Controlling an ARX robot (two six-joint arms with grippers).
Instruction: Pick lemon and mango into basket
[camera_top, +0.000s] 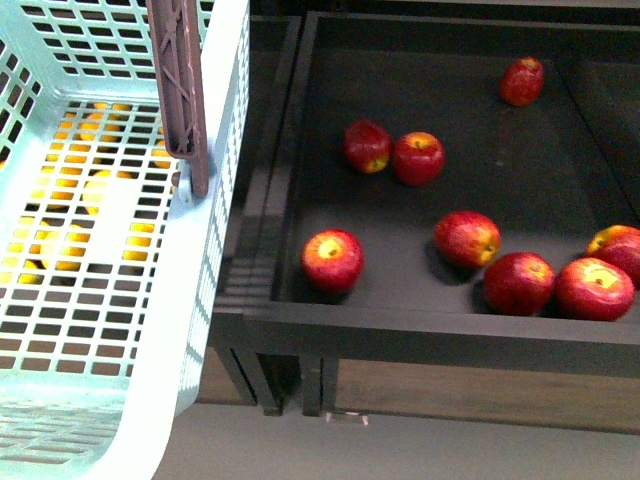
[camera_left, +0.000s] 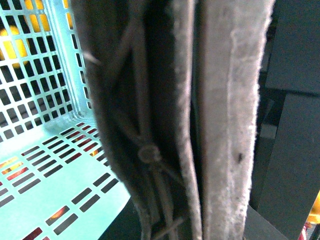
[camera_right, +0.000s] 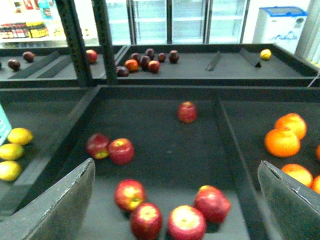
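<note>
The light blue-green basket (camera_top: 225, 150) fills the left of the front view, with its brown handle (camera_top: 185, 90) standing up. My left gripper (camera_left: 170, 150) is shut on that handle (camera_left: 145, 150), its grey pads (camera_left: 230, 125) pressed against it. Yellow lemons (camera_top: 60, 245) show through the basket's slotted floor, lying below it. In the right wrist view the lemons (camera_right: 19, 136) lie in the bin left of the apple bin. My right gripper (camera_right: 176, 170) hangs open above the apples, holding nothing. The mango is out of view.
Red apples (camera_top: 333, 260) are scattered in a black bin (camera_top: 420, 325) right of the basket. Oranges (camera_right: 282, 141) fill the bin beyond a divider (camera_right: 235, 155). A farther shelf holds dark red fruits (camera_right: 150, 60). Black posts (camera_right: 75, 42) rise at the back.
</note>
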